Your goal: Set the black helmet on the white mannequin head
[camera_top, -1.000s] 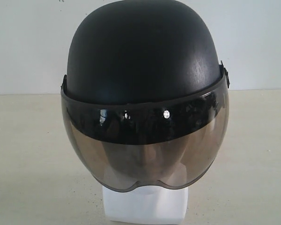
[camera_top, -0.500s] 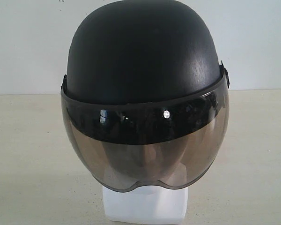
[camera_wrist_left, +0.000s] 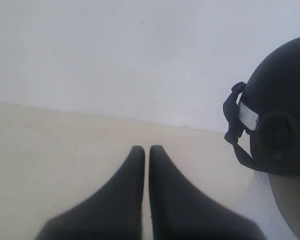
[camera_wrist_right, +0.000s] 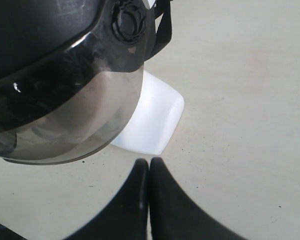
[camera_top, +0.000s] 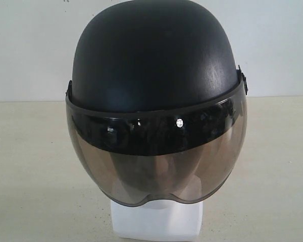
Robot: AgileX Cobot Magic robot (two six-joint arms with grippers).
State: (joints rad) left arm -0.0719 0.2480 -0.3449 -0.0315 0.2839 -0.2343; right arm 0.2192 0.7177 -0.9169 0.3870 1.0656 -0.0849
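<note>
Exterior view: the black helmet [camera_top: 156, 55] is seated on the white mannequin head [camera_top: 156, 222]. Only the head's squarish base shows, at 6 o'clock under the smoky visor [camera_top: 156, 166]. The helmet sits level and faces the camera, with visor pivots at 3 o'clock [camera_top: 244, 80] and 9 o'clock [camera_top: 68, 89]. The pale tabletop [camera_top: 30, 166] spreads to both sides. No arm appears here, so the task looks done.

Left wrist view: the left jaws are pressed together, pinching nothing, and stand well apart from the helmet. Its side shows a chin strap [camera_wrist_left: 232, 127] and a round pivot [camera_wrist_left: 277, 132].

Right wrist view: the right jaws are likewise pressed together and empty, near the head's base but not touching it. The visor bulges above the base, with the strap hanging behind it.

Handling, as a judgement: the shell looks stiff and rounded, and its matte dome offers narrow jaws nothing to bite on. The lower rim near either pivot, or the strap, would be the better hold. The visor looks smooth, thin and easily scratched, so it should not be squeezed. The head looks like light foam and is probably top-heavy under the helmet, so a sideways nudge could tip the pair.
</note>
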